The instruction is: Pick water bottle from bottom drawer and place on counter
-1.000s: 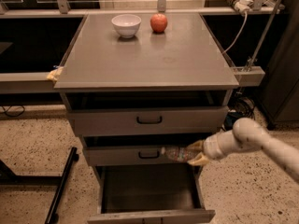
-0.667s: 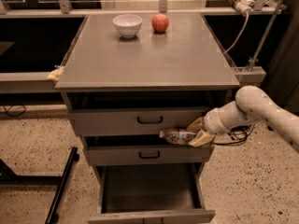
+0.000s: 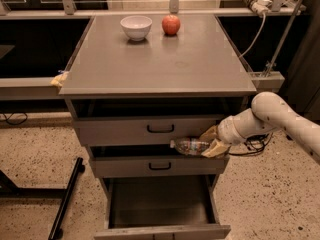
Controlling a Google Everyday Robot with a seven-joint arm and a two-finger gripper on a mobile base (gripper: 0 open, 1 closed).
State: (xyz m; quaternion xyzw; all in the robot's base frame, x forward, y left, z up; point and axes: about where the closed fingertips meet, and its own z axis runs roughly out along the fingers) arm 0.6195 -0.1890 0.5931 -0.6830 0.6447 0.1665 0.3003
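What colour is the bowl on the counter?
White bowl, camera view. Claw holds the bottle in front of the cabinet.

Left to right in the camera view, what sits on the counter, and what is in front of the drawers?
On the counter: white bowl → red apple. In front of the drawers: water bottle, lying sideways → gripper, closed on it → robot arm.
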